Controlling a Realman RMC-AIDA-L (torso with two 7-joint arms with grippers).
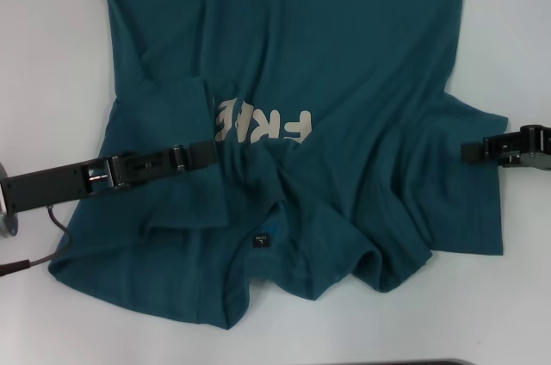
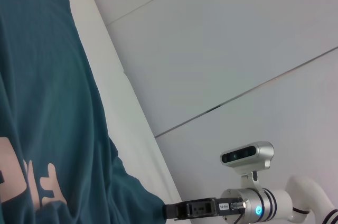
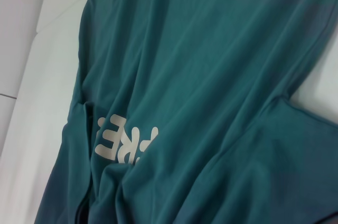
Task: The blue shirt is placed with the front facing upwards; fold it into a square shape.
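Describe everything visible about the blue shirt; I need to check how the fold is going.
The blue shirt is dark teal, soft-looking knit, lying front up on the white table, collar toward the robot. Pale letters across the chest are partly covered: its sleeve on the robot's left is folded inward over them. A small dark neck label shows. Cloth bunches around the collar. The left pincer hovers over that folded sleeve; the right pincer sits at the opposite sleeve's edge.
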